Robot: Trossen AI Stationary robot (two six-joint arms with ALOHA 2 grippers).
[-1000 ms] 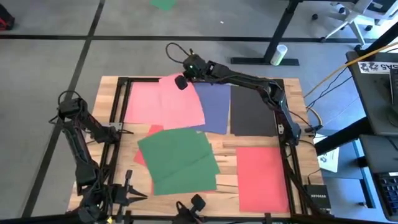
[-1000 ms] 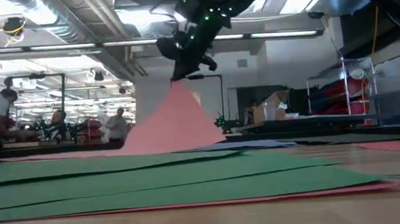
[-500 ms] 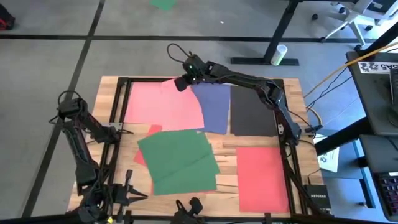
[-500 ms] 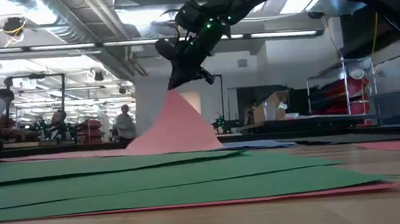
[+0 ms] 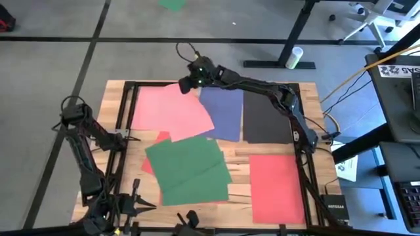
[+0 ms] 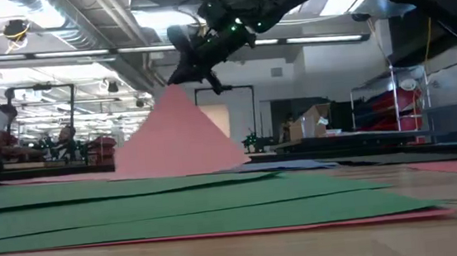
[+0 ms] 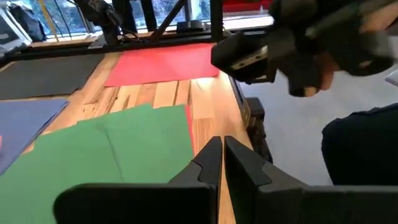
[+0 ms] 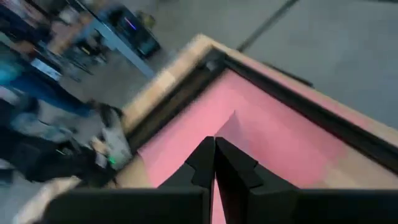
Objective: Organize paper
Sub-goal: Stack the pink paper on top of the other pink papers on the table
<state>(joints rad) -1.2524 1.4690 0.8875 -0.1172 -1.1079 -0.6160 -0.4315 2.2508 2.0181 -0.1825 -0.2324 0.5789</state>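
The table (image 5: 111,131) is of pale wood planks, with visible grain and a smooth, lightly shiny finish. On it lie thin matt paper sheets without gloss: the pink sheet (image 5: 170,108), the blue sheet (image 5: 224,113), the black sheet (image 5: 266,118), the green sheets (image 5: 187,167) and the red sheet (image 5: 275,187). The frame (image 5: 125,108) around the table looks like black matt metal. The right gripper (image 5: 186,84) and the left gripper (image 7: 221,163) look like dark hard plastic, slightly glossy.
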